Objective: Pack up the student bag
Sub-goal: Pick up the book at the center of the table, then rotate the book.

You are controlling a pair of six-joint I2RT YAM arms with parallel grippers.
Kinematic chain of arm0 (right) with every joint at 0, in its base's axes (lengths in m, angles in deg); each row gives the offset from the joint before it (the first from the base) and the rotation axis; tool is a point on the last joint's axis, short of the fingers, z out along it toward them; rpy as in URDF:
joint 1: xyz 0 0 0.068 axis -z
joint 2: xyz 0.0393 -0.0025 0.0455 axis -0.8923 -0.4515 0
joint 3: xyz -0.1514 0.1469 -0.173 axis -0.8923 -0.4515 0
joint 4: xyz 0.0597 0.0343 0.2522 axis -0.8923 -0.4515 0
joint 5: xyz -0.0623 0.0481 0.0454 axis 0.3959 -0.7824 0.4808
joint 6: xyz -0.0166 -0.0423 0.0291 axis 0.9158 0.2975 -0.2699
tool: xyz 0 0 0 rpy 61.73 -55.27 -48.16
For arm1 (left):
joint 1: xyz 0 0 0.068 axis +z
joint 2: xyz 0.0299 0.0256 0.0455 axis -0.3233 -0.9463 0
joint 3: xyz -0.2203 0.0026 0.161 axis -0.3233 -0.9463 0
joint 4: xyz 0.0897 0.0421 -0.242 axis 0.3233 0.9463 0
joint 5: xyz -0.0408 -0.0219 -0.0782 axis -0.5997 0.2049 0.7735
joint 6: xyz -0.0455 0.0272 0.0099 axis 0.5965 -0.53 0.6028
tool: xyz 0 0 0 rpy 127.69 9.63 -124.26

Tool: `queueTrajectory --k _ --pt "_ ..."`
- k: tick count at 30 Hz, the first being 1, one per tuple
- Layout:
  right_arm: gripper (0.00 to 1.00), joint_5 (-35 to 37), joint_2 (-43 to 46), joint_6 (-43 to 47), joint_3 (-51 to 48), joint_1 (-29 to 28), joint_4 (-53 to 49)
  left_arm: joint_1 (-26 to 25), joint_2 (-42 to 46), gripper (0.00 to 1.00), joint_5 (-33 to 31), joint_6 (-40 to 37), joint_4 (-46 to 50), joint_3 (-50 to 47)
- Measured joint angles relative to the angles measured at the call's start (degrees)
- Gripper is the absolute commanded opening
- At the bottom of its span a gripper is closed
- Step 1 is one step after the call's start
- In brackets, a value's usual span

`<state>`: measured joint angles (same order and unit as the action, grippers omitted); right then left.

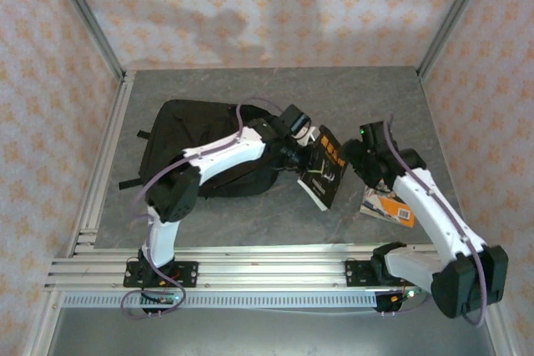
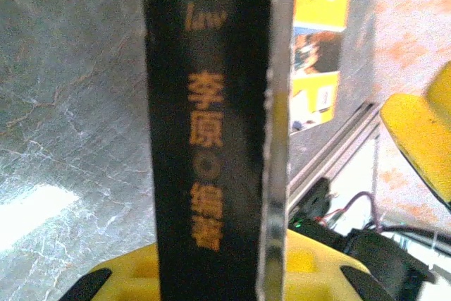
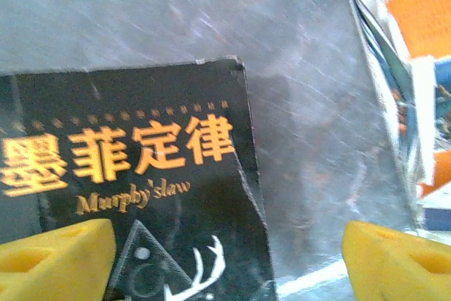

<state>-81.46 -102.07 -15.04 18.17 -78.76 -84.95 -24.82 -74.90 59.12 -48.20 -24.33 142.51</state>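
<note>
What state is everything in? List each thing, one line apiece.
student bag: lying on the table beneath the left arm; zip open or closed cannot be told.
black book: tilted, held by the left gripper.
left gripper: shut on the black book.
right gripper: open, at the black book's cover.
orange-and-white book: lying flat on the table, not held.

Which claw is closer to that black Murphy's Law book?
Left. The left gripper clamps the black book by its edge; the right gripper is open just beside the cover.
</note>
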Motion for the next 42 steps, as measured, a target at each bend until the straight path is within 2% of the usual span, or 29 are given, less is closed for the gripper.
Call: queueTrajectory --k 4,13,19,23,26,28,29,35,38,39,40,42 --pt "0.99 0.5 3.6 -2.1 4.1 0.0 0.8 0.2 6.5 0.0 -3.1 2.8 -2.9 -0.2" --pt "1.0 -2.3 3.6 0.3 7.0 0.1 4.0 0.4 13.1 0.0 -3.7 6.5 -8.1 0.4" --pt "1.0 -14.8 3.7 -2.1 5.0 4.1 15.4 3.0 22.0 0.0 -2.8 13.4 -16.5 -9.6" --pt "0.99 -26.4 2.8 -10.4 -1.0 4.4 30.8 5.0 25.9 0.0 -2.2 18.9 -23.2 -14.8" --pt "0.96 -32.1 0.9 -15.2 -2.7 4.2 37.6 5.7 27.0 0.0 -1.3 21.5 -26.9 -16.8" --pt "0.89 -34.8 0.1 -17.4 -2.8 3.7 40.9 6.0 27.6 0.0 -0.9 22.5 -28.0 -17.5" --pt "0.82 -36.2 -0.1 -18.5 -2.8 3.3 42.8 6.1 27.8 0.0 -0.8 22.9 -28.2 -17.5" --pt "0.3 -38.4 0.1 -18.9 -2.0 2.9 44.3 7.1 29.3 0.0 0.2 23.4 -28.0 -17.5" --pt "0.09 -38.1 0.7 -16.1 1.0 2.9 40.4 7.4 29.3 0.3 0.1 21.9 -23.8 -17.0" --pt "0.06 -38.0 0.9 -15.2 1.9 2.9 38.7 7.4 29.3 0.38 0.2 21.3 -22.3 -16.6" --pt "0.03 -38.0 1.1 -14.0 2.8 2.9 36.8 7.3 29.3 0.44 0.3 20.3 -20.9 -15.8" --pt "0.01 -37.9 1.4 -12.3 3.9 2.8 34.1 7.3 29.3 0.48 0.4 18.3 -18.7 -14.3"
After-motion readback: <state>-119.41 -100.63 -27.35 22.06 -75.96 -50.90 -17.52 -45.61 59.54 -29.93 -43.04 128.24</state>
